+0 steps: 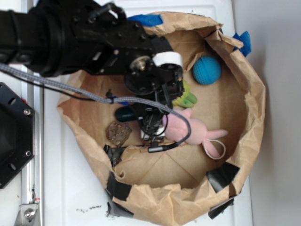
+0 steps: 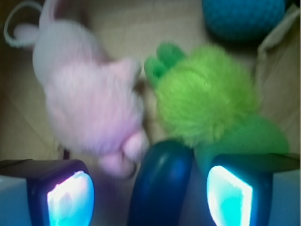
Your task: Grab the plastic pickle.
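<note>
Glossy dark-teal plastic pickle (image 2: 162, 181): lies between the spread, empty jaws of the gripper (image 2: 150, 193), beside pink plush (image 2: 91, 113) and green plush (image 2: 207, 103). Advice: lower squarely, clamp mid-body, avoid snagging fur.

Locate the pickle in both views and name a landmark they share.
Exterior: the pickle lies left of centre in the paper bag, mostly hidden under the gripper.
Wrist: pickle at bottom centre, between the open fingers.
Shared landmark: the pink plush beside it.
</note>
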### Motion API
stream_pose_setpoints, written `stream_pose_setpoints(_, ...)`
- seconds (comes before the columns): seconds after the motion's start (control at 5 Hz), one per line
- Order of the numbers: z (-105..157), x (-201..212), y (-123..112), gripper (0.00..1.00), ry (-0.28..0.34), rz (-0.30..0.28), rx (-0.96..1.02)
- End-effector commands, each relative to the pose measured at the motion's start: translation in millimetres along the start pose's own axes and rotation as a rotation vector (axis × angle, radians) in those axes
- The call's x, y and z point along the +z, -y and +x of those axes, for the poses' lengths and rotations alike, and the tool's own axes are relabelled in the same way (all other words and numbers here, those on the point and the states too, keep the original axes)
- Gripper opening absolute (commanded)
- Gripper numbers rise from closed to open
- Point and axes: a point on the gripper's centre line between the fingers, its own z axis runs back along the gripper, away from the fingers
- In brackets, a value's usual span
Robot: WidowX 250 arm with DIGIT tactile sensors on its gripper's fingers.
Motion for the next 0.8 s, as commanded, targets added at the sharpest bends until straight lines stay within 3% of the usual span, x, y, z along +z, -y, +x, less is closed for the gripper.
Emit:
stream_pose_setpoints(0.0, 8.7, 3.7, -0.4, 1.00, 0.015, -0.003, -0.002)
stream_pose_setpoints(0.4, 6.2, -1.1, 6.4, 1.00, 0.027, 0.045, -0.023)
stream_pose_setpoints(0.6, -41.6, -10.1, -4.0, 1.00, 0.038, 0.077, -0.045)
